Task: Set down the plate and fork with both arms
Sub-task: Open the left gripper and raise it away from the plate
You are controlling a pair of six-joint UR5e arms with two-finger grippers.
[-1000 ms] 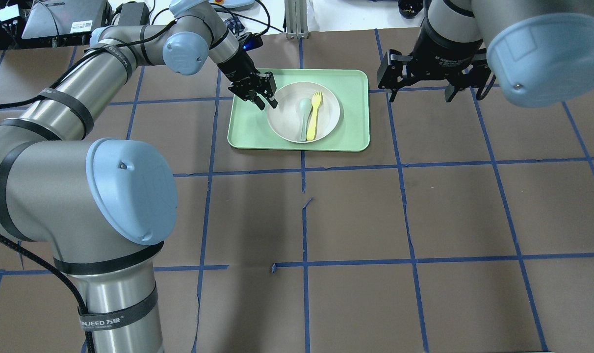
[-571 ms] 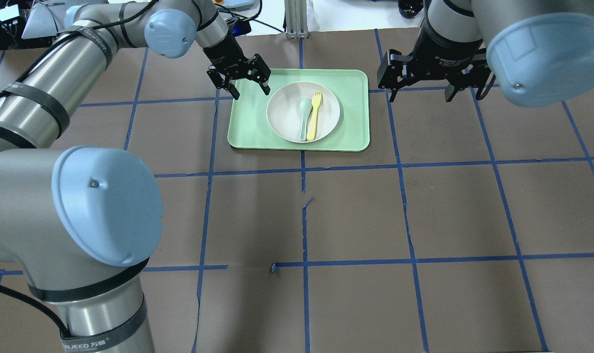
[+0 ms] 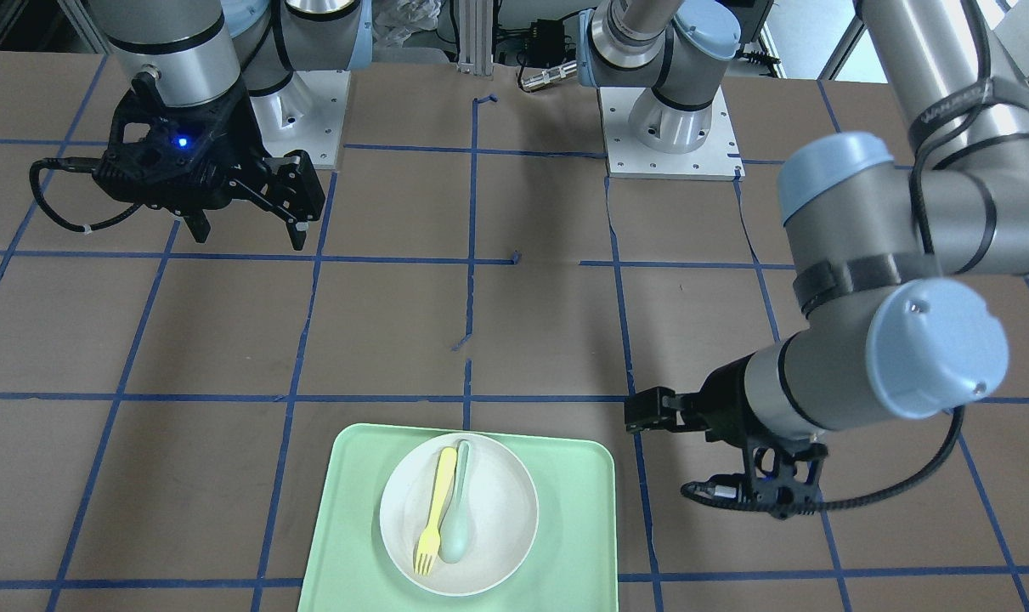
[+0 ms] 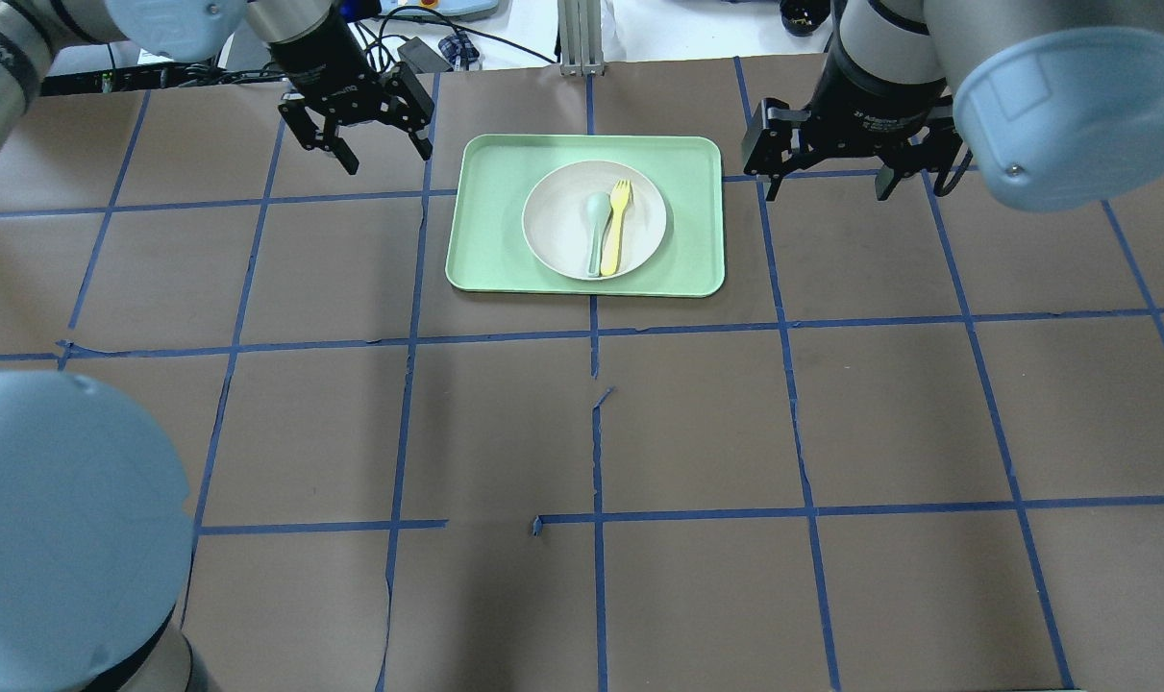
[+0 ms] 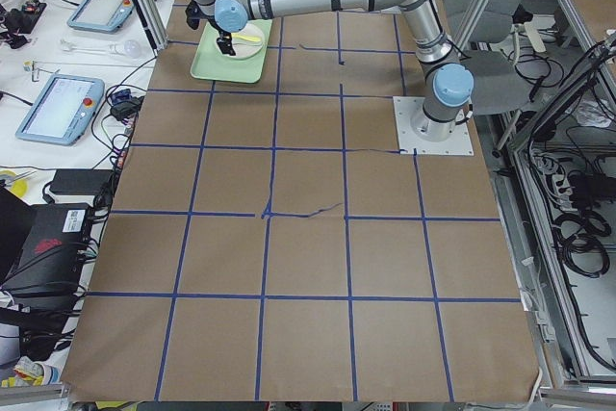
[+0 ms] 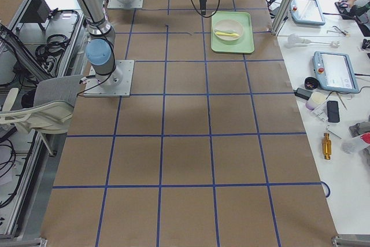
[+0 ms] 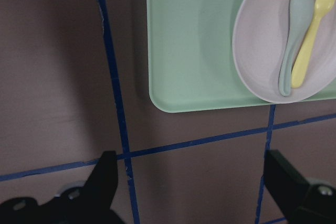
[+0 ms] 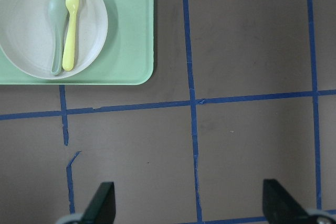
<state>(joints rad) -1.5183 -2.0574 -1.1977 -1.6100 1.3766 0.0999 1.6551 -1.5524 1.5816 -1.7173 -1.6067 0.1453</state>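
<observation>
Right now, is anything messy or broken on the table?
Nothing spilled: the fork and spoon lie neatly side by side on the plate, on the tray. Only the blue tape mid-table looks torn and crooked.

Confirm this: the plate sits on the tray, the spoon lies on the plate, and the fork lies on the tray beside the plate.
One thing is wrong. The fork lies on the plate, beside the spoon, not on the tray. The overhead view shows this. The rest stands: the plate sits on the tray and the spoon lies on the plate.
</observation>
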